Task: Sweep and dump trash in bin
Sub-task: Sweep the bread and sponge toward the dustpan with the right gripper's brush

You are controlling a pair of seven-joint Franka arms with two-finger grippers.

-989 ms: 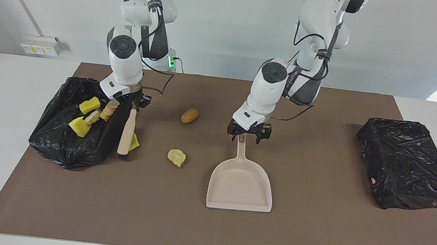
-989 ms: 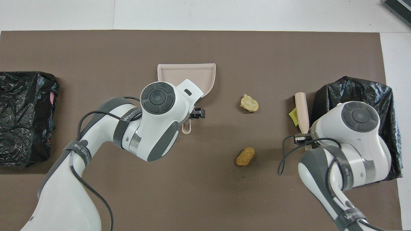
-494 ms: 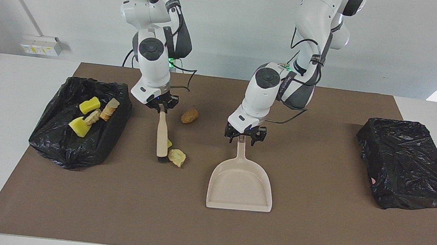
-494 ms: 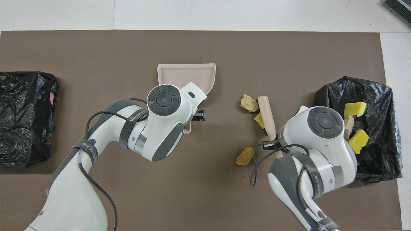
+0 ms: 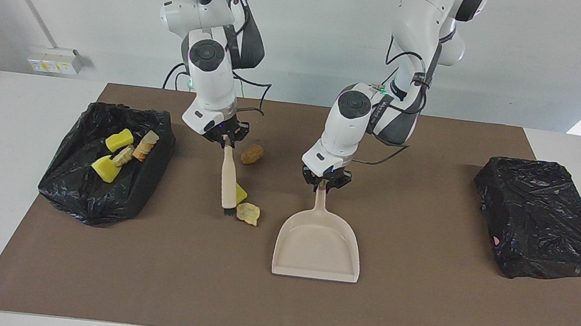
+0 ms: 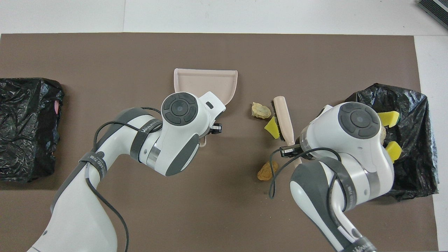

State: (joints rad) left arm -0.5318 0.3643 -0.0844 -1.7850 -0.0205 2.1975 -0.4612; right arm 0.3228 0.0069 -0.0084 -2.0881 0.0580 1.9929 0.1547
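My right gripper [image 5: 225,139] is shut on the top of the beige brush [image 5: 227,180], whose black bristles rest on the mat. Against the bristles lie a yellow sponge chunk [image 5: 240,194] and a tan lump [image 5: 248,213], between the brush and the beige dustpan [image 5: 318,241]. A brown lump [image 5: 252,154] lies nearer to the robots, beside the brush handle. My left gripper [image 5: 325,182] is shut on the dustpan handle; the pan lies flat. The black-bagged bin [image 5: 102,202] at the right arm's end holds several yellow and tan scraps.
A second black bag-covered box [image 5: 541,219] sits at the left arm's end of the brown mat [image 5: 414,316]. The mat's strip farthest from the robots is bare. White table margins surround the mat.
My right arm swept the brush from beside the bin toward the dustpan, pushing the yellow chunk and tan lump along. My left gripper closed on the dustpan handle and the pan shifted slightly.
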